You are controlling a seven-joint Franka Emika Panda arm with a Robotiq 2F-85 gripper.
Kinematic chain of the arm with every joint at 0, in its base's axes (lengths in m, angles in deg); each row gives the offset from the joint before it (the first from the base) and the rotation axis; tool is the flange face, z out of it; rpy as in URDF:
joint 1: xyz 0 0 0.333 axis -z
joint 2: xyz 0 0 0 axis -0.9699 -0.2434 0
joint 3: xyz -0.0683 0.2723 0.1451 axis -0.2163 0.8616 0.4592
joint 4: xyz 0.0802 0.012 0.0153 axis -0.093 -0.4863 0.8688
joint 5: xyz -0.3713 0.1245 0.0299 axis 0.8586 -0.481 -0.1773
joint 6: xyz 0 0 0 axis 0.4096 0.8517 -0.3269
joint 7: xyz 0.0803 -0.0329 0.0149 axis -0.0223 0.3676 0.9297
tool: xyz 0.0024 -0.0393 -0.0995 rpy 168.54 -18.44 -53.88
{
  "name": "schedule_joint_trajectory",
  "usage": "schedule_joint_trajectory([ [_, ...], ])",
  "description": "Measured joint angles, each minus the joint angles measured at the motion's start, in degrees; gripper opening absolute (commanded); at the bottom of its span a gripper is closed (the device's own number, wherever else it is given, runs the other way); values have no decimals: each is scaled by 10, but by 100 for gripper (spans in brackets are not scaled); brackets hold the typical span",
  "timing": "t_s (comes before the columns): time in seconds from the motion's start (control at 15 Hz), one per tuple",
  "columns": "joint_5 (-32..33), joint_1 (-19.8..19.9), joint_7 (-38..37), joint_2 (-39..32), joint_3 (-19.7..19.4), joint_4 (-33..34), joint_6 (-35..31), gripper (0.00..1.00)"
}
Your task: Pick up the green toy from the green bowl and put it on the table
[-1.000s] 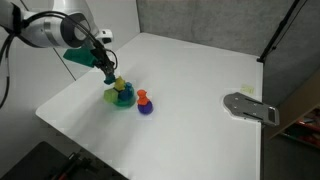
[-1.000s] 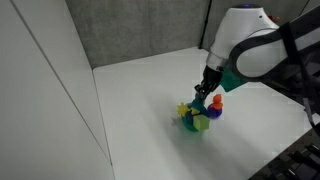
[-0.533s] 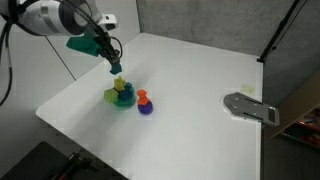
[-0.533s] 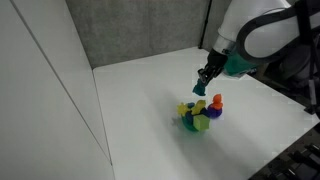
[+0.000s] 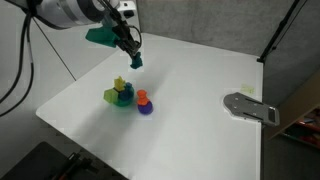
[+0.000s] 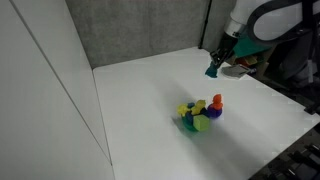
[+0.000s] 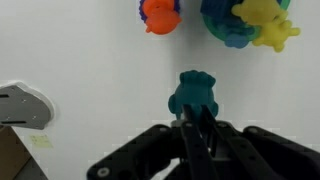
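**Gripper pinching the green toy high over bare counter**

The gripper was clamped on the green toy, its two fingers closed on the toy's lower end so that the lumpy body stuck out past the fingertips along the gripper's own axis. In both exterior views the toy hung in the air, well above the counter and touching nothing but the fingers.

The relation that mattered was the vertical one: in the wrist view, only bare white counter showed behind the toy. The bowl lay off to one side, at the top right of that view, with yellow pieces in it. The orange-and-purple toy stood just beside the bowl. In an exterior view the bowl sat nearer the camera than the gripper and well apart from it. The grey plate lay far across the counter.

The arm reached in from the edge of each exterior view with the wrist angled downward. A straight descent looked enough to set the toy down clear of the bowl.
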State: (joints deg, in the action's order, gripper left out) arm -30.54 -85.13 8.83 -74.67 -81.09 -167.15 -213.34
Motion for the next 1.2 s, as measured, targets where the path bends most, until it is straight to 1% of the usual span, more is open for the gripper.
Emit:
schedule_joint_trajectory([
  [0.27, 36, 20, -24, 4, -25, 7, 14, 5],
  [0.67, 55, 59, -29, 5, -57, 4, 30, 6],
  [0.93, 81, 81, -34, 5, -79, -10, 31, 6],
  [1.2, 85, 101, -34, 5, -90, -38, 31, 6],
])
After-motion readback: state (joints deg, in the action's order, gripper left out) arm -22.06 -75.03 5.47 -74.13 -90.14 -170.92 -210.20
